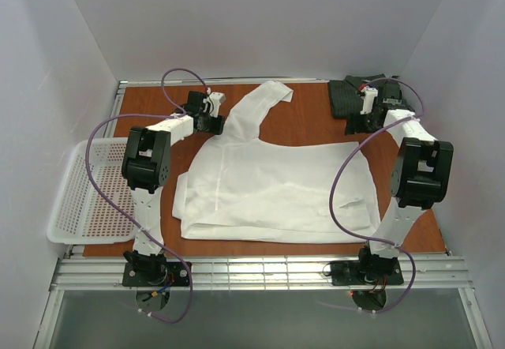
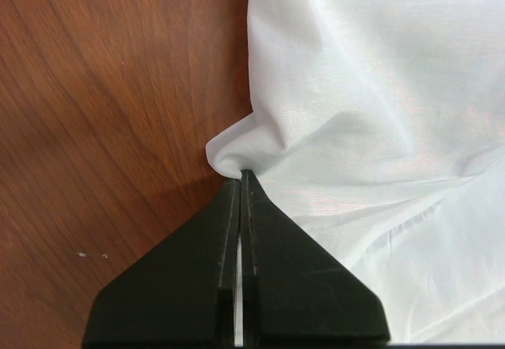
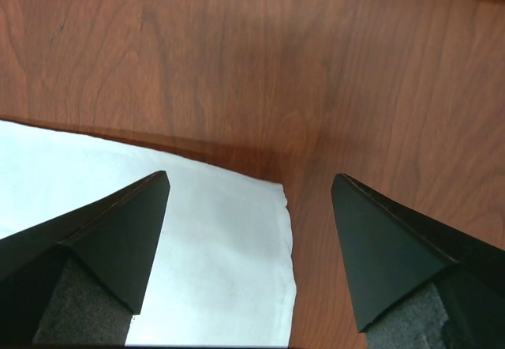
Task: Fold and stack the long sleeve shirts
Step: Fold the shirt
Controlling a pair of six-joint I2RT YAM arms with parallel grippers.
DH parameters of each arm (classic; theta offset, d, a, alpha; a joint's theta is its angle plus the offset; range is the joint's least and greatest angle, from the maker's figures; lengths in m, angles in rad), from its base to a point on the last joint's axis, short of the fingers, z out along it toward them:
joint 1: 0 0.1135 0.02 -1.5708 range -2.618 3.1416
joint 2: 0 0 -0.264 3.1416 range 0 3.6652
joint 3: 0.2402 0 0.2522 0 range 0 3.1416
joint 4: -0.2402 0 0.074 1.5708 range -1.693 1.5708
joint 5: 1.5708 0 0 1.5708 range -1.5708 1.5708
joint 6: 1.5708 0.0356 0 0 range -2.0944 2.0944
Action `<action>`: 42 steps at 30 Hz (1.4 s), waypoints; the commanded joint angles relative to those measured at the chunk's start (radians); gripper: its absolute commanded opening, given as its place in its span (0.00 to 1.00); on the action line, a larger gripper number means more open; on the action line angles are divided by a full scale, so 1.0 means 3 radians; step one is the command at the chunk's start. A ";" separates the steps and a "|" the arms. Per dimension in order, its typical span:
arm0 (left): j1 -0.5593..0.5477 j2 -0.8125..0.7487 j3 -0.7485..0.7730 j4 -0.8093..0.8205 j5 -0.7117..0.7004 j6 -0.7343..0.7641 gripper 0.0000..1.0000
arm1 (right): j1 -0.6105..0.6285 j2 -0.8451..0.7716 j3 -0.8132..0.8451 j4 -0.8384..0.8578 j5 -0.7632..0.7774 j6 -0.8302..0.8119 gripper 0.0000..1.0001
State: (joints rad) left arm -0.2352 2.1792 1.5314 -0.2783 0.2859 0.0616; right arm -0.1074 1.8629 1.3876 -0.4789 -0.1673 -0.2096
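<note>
Pinching with left fingers: closed tight on a small fold at the left edge of white shirt, just below the sleeve that runs toward the far side. Hovering with right gripper wide open over the shirt's right corner and bare table, gripping nothing. Spread flat mid-table, white shirt. Folded in the far right corner, dark shirt, just beside right gripper; 2 shirts apart. Overhanging the table's left edge, basket. Looping across the white shirt's right side, purple cable.
</note>
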 commanded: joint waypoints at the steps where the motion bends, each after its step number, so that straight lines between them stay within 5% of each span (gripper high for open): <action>1: -0.0029 0.0058 -0.0094 -0.0151 0.0105 0.0107 0.00 | -0.0010 0.0161 0.0232 0.0017 -0.0337 -0.0288 0.77; 29: -0.0060 0.0074 -0.0073 -0.0172 -0.0114 0.0158 0.00 | -0.0051 0.0529 0.0053 -0.0106 -0.0363 -0.0677 0.58; 33: -0.0060 0.0079 -0.0068 -0.0172 -0.0135 0.0158 0.00 | -0.0051 0.0565 0.0069 -0.0106 -0.0419 -0.0677 0.45; 39: -0.0060 -0.0008 -0.0084 -0.0197 -0.0257 0.0229 0.00 | -0.0061 0.0509 0.0109 -0.0101 -0.0445 -0.0651 0.02; 42: -0.0060 -0.0115 -0.0094 -0.0197 -0.0365 0.0214 0.00 | -0.0061 0.0438 0.0099 -0.0106 -0.0460 -0.0610 0.01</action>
State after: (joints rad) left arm -0.2462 2.1765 1.5307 -0.2794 0.2451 0.1024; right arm -0.1188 2.0205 1.4040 -0.5003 -0.2779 -0.3985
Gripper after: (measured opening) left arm 0.005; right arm 0.019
